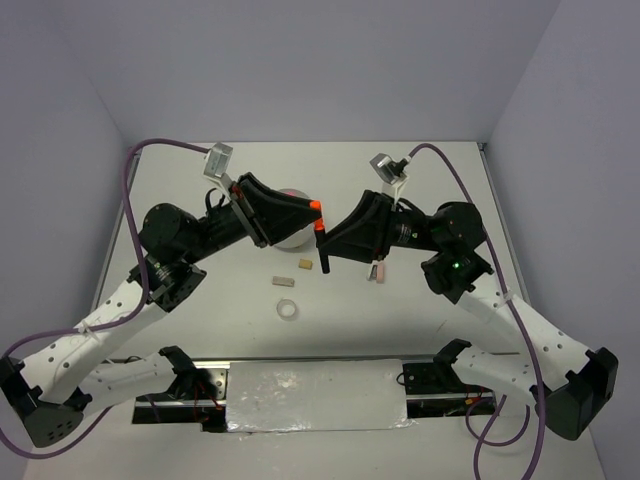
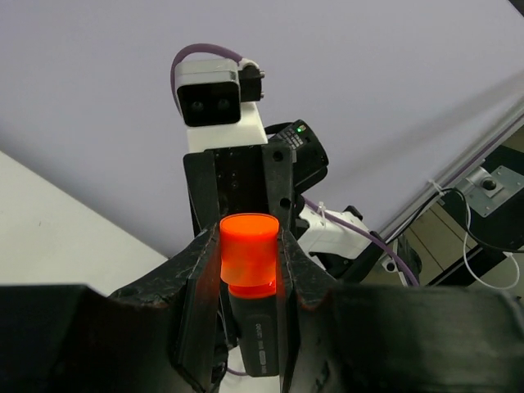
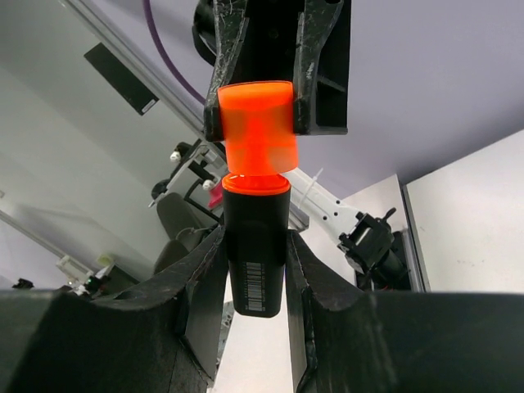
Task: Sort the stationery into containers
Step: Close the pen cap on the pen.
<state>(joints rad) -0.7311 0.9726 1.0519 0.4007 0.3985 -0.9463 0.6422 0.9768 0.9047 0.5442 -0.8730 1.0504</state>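
Black plastic marker with orange cap [image 1: 322,258], held by both pincers
It hangs over the middle of the white bench [image 1: 380,320]; it looks light, stiff and probably slippery. The left pincer [image 2: 248,246] is clamped on the cap, the right pincer [image 3: 255,254] on the barrel, the better hold. Both arms bend inward, tips meeting.

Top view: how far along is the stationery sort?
Done: nothing confirmable; the round white tub is mostly hidden behind the left gripper. In hand: a black marker with an orange cap, left gripper on the cap, right gripper on the barrel. Remaining: tan eraser, smaller tan block, pink stapler, clear tape ring, all on the table.
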